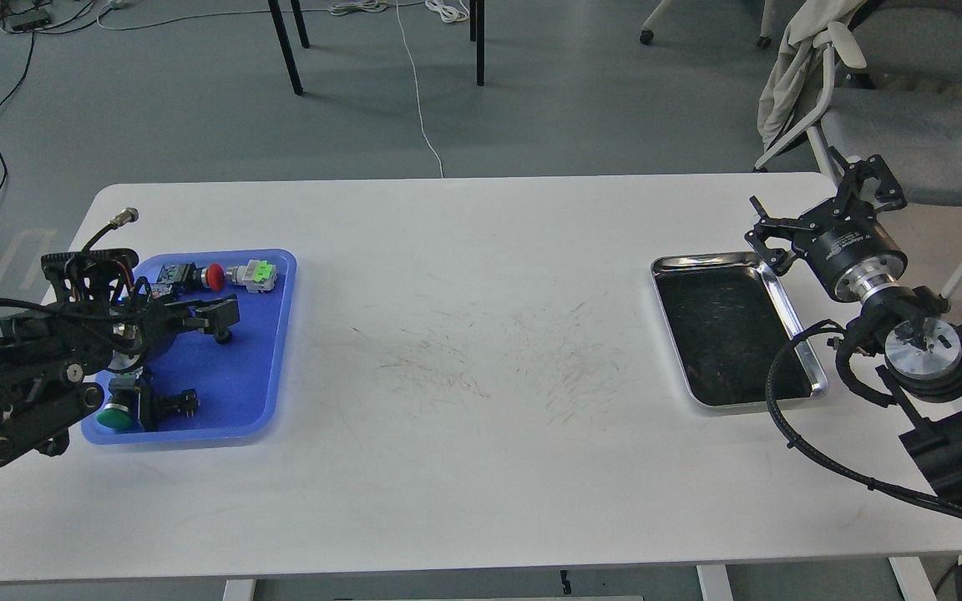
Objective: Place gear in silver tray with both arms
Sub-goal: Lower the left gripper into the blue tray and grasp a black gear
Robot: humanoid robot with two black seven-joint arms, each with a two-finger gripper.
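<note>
The silver tray (785, 307) lies at the right of the white table, its dark bottom bare. My right gripper (819, 209) hovers just past the tray's far right corner, its fingers spread wide and empty. My left gripper (215, 317) is over the blue tray (239, 376) at the left, its dark fingers nearly wide open. A small dark piece (222, 337) shows just under the fingertips. I cannot tell whether it is the gear.
The blue tray also holds a red-capped switch (214, 275), a green and white connector (257, 274), a green push button (116, 417) and a black part (182, 402). An office chair (907, 125) stands beyond the table's far right corner.
</note>
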